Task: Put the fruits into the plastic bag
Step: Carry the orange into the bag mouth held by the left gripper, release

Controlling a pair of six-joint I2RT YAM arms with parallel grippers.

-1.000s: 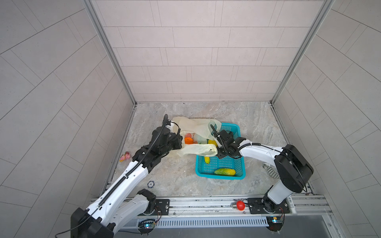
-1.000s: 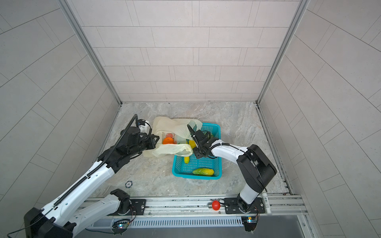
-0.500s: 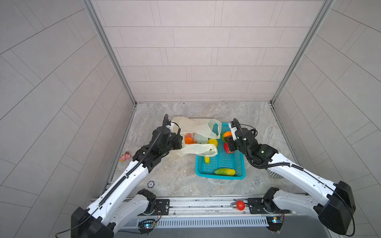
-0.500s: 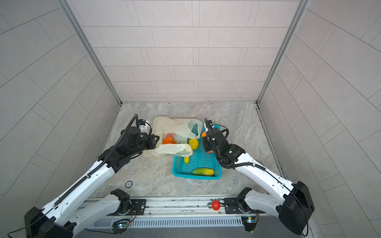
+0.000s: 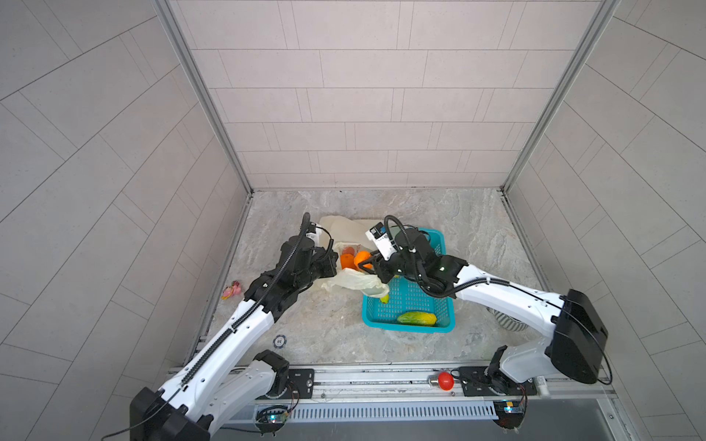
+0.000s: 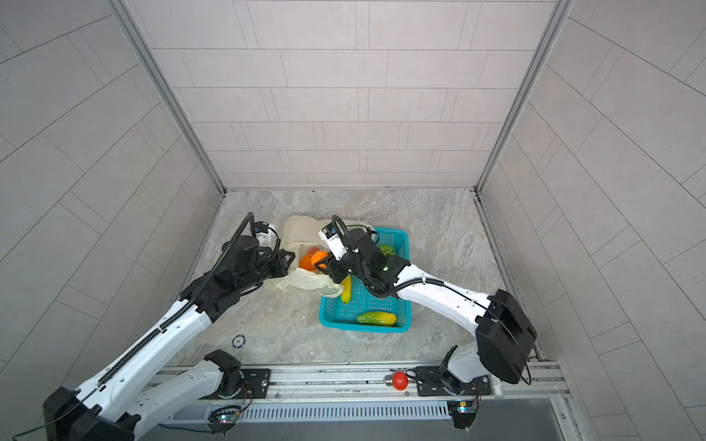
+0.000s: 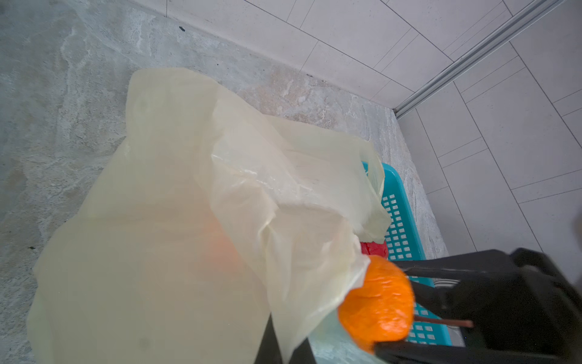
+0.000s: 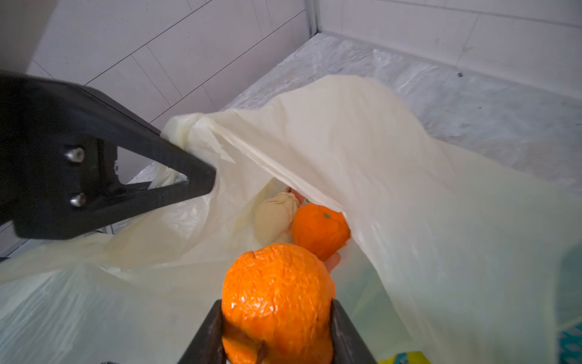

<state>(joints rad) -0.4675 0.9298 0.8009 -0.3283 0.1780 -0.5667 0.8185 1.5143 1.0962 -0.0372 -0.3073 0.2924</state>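
While the left fingers (image 8: 163, 151) pinch the rim of the plastic bag (image 8: 409, 189) tight, the right fingers (image 8: 346, 334) clasp an orange (image 8: 277, 290) at its mouth, a second orange (image 8: 319, 230) inside.

Floor (image 5: 470, 214): grey marbled stone, matt, with brownish patches.
Back wall (image 5: 374, 114): along the floor's far edge; pale beige tiles in staggered courses.
Side walls (image 5: 95, 172): same tiles, seams slanting; flank the floor.
Posts (image 5: 202, 95): bare aluminium, rising from the floor's two far corners.
Rail (image 5: 382, 382): aluminium, along the floor's near edge.
Light: even, diffuse; shadows soft.
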